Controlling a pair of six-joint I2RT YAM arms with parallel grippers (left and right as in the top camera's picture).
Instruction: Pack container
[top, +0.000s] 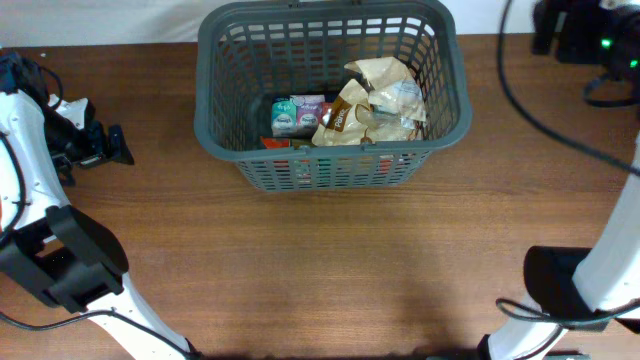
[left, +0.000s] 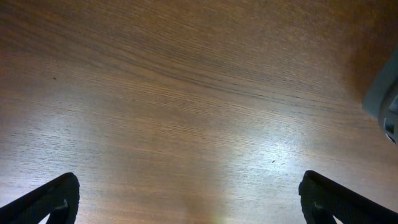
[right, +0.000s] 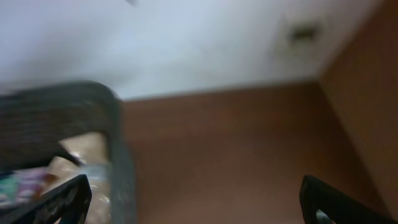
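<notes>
Two robot arms flank a part-filled container (top: 320, 172) on a wooden counter (top: 330, 270).
Nearest is open brown wood. At mid left, the left claw (left: 188, 186) hangs low over the counter, fingers spread wide and holding nothing, apart from the container. At far centre the container holds tan crinkled bags (top: 375, 100) and small pastel packs (top: 297, 115) on its floor. At far right, the right claw (right: 194, 186) is also spread and empty high up, well clear of the rim and still moving, leaving the opening free.

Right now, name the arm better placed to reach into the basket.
Right, probably: the right fingers hang open high to the right of the basket, contents in view; the left fingers face mostly table.
</notes>
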